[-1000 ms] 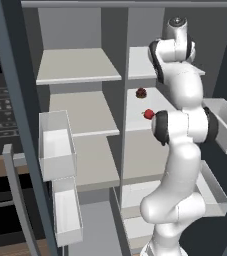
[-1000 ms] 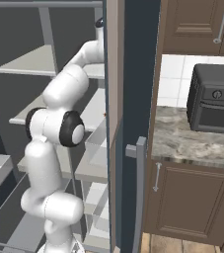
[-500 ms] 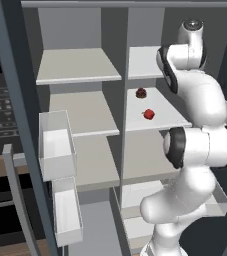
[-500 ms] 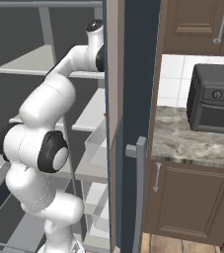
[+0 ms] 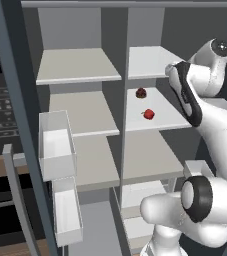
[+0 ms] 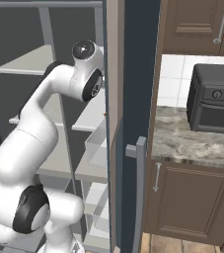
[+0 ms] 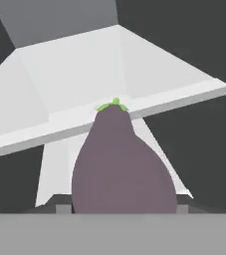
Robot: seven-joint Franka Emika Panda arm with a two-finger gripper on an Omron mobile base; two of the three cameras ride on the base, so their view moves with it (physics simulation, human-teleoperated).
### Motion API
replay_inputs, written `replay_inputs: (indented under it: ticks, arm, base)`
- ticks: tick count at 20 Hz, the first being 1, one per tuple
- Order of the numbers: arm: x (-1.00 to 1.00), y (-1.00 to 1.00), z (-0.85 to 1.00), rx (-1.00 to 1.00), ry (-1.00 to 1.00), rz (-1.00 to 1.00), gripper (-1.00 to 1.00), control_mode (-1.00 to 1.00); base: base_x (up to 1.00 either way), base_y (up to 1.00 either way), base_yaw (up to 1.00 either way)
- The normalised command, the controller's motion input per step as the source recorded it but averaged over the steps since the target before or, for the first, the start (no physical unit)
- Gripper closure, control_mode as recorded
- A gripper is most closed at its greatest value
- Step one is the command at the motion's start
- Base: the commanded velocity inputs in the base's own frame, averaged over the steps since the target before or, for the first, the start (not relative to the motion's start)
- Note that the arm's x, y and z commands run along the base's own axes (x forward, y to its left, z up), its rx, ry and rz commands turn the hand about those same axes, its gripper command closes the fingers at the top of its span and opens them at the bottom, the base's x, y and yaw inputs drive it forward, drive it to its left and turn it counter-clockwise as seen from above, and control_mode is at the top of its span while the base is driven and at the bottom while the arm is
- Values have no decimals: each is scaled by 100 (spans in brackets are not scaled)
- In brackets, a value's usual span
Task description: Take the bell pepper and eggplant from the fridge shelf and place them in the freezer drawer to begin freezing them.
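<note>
The dark purple eggplant (image 7: 122,164) with its green stem cap pointing away looms large in the hand view, held in my gripper (image 7: 122,209), whose tips are mostly hidden behind it. Beyond it runs the pale edge of a white shelf board (image 7: 109,74). In the left base view the bright red bell pepper (image 5: 148,114) lies on the white fridge shelf (image 5: 165,122), right compartment, with a darker maroon round object (image 5: 141,93) behind it. My arm's upper links (image 5: 187,90) hang at the shelf's right edge. The freezer drawer is open at the bottom of the left compartment.
Translucent white bins (image 5: 57,145) hang on the open left door, another one (image 5: 67,215) below. Greyer shelf boards (image 5: 80,65) fill the left compartment. The right fridge door edge (image 6: 133,123) stands close beside my arm, with a countertop (image 6: 177,133) and toaster oven (image 6: 214,99) beyond.
My arm has swung right and back, out from over the shelf. The bell pepper and maroon object have not moved.
</note>
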Motion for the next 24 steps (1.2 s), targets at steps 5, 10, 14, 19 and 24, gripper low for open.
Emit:
replay_inputs:
  ticks: [5,10,14,19,24]
  arm:
    - [-100,31,-11,-17,1,35,100,-100]
    - [-100,57,-38,-30,17,33,100,-100]
    - [-87,58,-54,-33,29,30,100,-100]
    - [-33,52,-53,-34,32,22,100,-100]
    - [0,0,0,0,1,0,100,-100]
  base:
    - [0,0,0]
    - [0,0,0]
    - [0,0,0]
    - [0,0,0]
    - [0,0,0]
